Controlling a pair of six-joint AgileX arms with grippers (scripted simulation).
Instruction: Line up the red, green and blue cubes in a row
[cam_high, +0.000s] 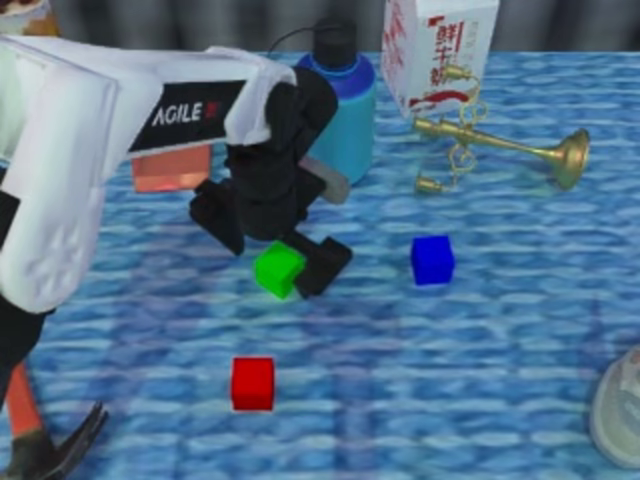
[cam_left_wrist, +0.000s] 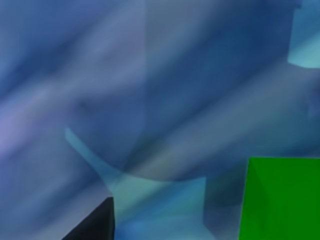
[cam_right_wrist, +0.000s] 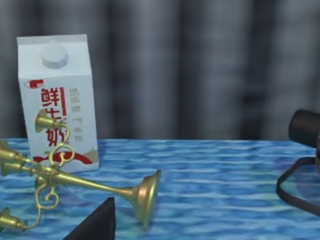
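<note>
Top view first: blue wavy-patterned table (cam_high: 500, 340) with plenty of bare surface across the front and middle. Clutter sits mostly along the back edge: teal-and-blue bottle (cam_high: 345, 120), milk carton (cam_high: 435, 50), brass candelabra (cam_high: 500, 150) lying on its side toward the right. Salmon-red scoop (cam_high: 170, 168) half hidden under the left arm, a hammer (cam_high: 60, 440) at the front-left corner, something pale and round cut off at the front-right edge.

Green cube (cam_high: 279, 268) near the table's middle, turned a bit so its edges run diagonal to the table edges. Blue cube (cam_high: 432, 260) to its right at about the same depth, sitting pretty square, well apart from green. Red cube (cam_high: 253, 383) closer to the front edge, slightly left of green, also square-on. No long axis on any of them, being cubes.

Left arm reaching in from the left side, wrist bent downward. Left gripper (cam_high: 272, 252) right down at the green cube, one dark finger (cam_high: 322, 265) just beside its right face, the other on the far left. Spread apart, wider than the cube, not clamped on anything.

Left wrist view: green cube (cam_left_wrist: 282, 200) up close, a dark fingertip at the frame's edge, blurry table otherwise.

Right wrist view: carton (cam_right_wrist: 60, 100) and candelabra (cam_right_wrist: 90, 187) on the table. Can't tell the right gripper's state.
</note>
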